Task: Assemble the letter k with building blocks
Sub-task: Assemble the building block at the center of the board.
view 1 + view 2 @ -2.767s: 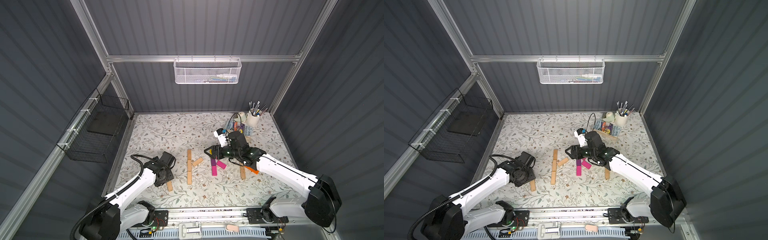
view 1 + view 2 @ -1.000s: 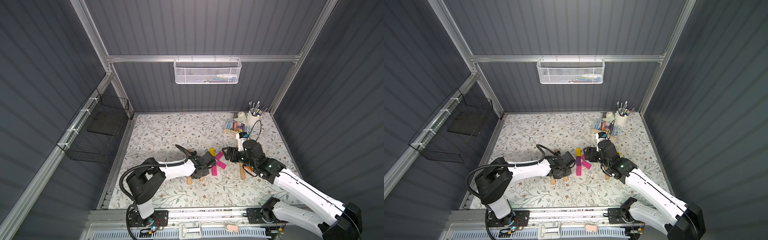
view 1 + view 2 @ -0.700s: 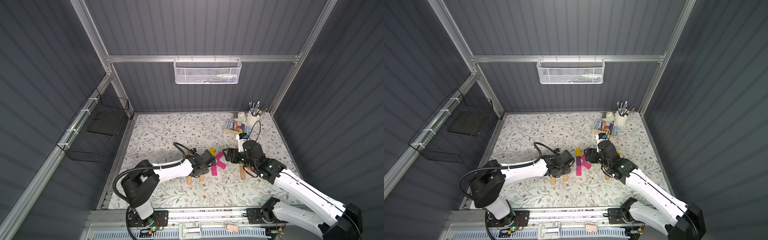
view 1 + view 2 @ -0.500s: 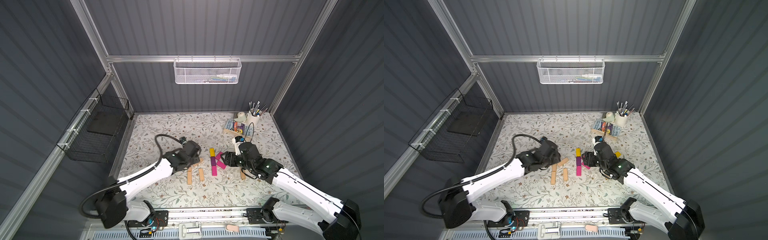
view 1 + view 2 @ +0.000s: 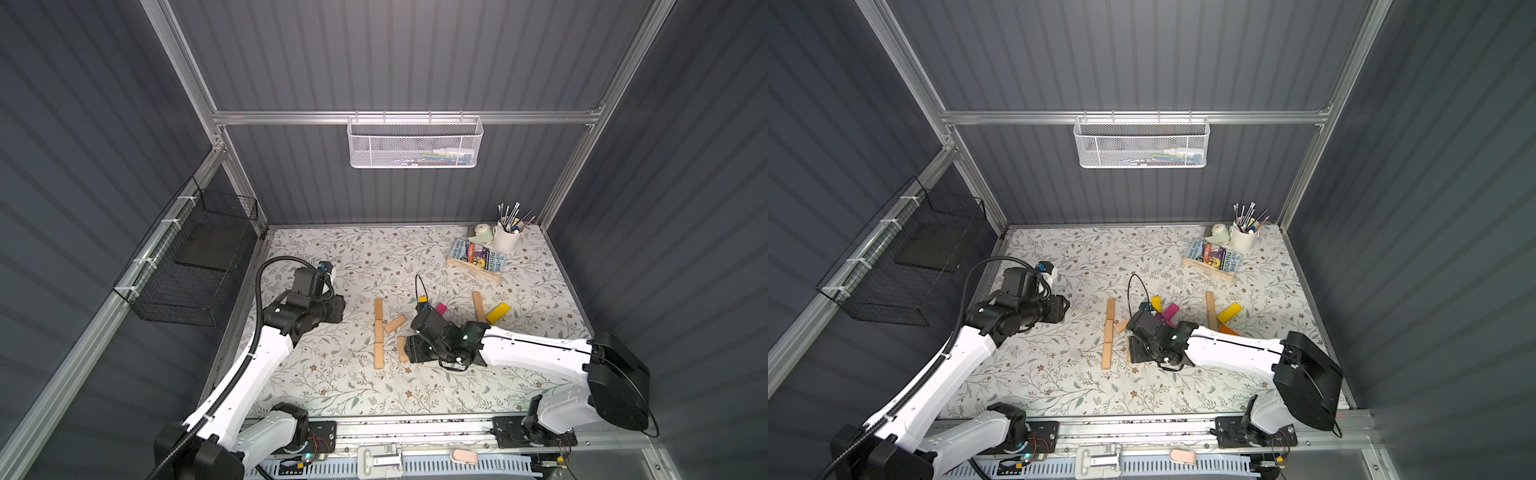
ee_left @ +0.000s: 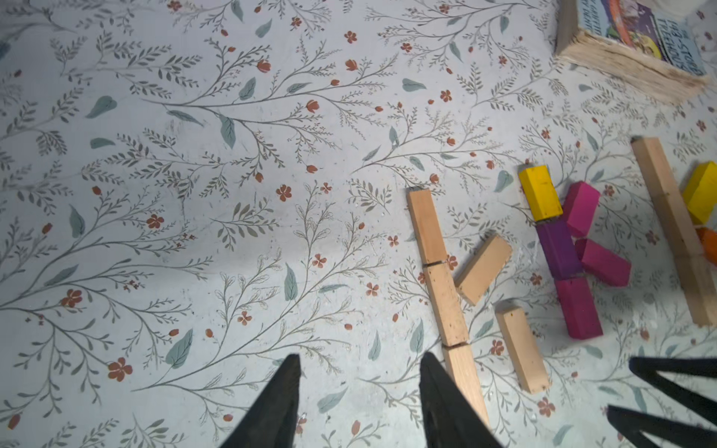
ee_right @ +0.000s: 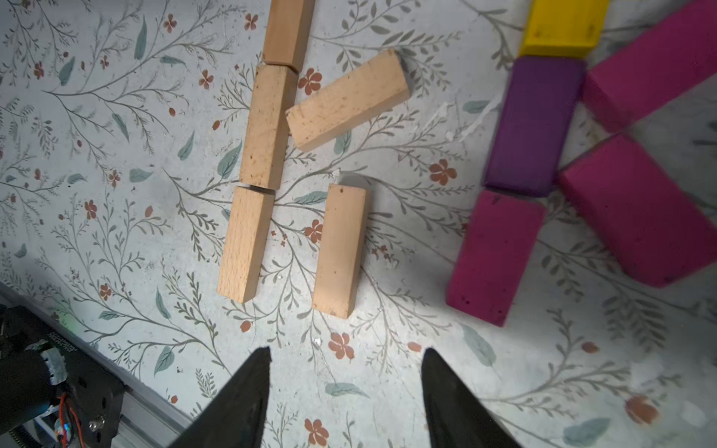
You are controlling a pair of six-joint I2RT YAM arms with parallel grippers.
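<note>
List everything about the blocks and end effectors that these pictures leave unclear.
Purple block: hidden under the right arm in both top views; only the wrist views show it.
Orange block: cut off by the left wrist view's edge; largely under the right arm in both top views.
Loose tan block: partly covered by the right end effector in both top views.
White mesh basket: contents too small behind the mesh.

Tan blocks (image 7: 338, 248), magenta blocks (image 7: 492, 256) and a purple block (image 7: 535, 124) dot the floral-print table (image 7: 116, 217).
</note>
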